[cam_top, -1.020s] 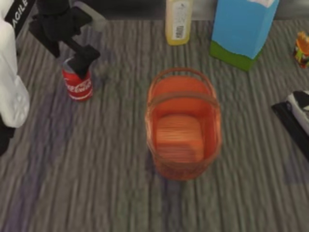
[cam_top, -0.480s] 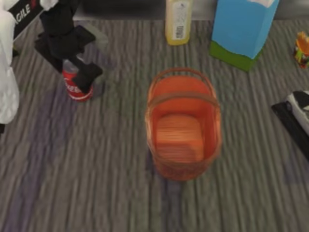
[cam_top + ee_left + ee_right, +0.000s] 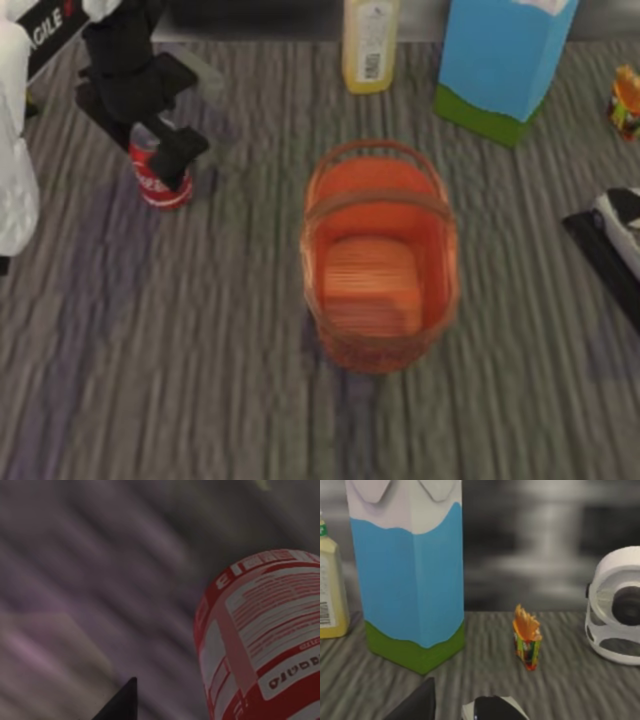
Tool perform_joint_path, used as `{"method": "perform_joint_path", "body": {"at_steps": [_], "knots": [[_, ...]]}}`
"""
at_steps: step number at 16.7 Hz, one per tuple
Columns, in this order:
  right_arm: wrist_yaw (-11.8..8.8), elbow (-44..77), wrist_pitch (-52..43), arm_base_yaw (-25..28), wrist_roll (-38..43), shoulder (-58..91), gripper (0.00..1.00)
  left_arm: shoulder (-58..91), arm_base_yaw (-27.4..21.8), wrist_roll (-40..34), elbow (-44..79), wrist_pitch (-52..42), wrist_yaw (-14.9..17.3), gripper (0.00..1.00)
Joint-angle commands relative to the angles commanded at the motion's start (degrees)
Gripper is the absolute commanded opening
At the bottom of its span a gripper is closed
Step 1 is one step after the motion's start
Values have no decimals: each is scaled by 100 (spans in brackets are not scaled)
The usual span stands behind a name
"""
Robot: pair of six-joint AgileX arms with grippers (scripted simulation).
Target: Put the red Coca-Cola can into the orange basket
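The red Coca-Cola can [image 3: 158, 185] stands upright at the table's far left. In the left wrist view the can [image 3: 260, 640] fills one side from close up. My left gripper [image 3: 155, 150] is down over the can's top and open. One dark finger [image 3: 125, 700] shows with a gap of bare table between it and the can's wall; the other finger is hidden. The orange basket [image 3: 380, 345] with its hoop handle sits at the table's middle with nothing in it, well to the right of the can. My right gripper [image 3: 605, 240] is parked open at the right edge.
A pale yellow bottle [image 3: 370, 45] and a blue and green carton [image 3: 505, 60] stand along the back edge. A small fries toy [image 3: 627, 100] is at the back right. In the right wrist view there is a white round object [image 3: 615, 610].
My left gripper came down and slightly forward over the can a second ago, and has barely moved in the last half second. Can, basket and right arm have stayed put.
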Motion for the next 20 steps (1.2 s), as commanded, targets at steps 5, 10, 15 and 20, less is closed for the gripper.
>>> {"method": "perform_joint_path", "body": {"at_steps": [5, 10, 15, 20], "knots": [[0, 0, 0, 0, 0, 0, 100, 0, 0, 0, 0, 0, 0, 32], [0, 0, 0, 0, 0, 0, 100, 0, 0, 0, 0, 0, 0, 0], [0, 0, 0, 0, 0, 0, 100, 0, 0, 0, 0, 0, 0, 0], [0, 0, 0, 0, 0, 0, 100, -15, 7, -9, -31, 54, 30, 0]]}}
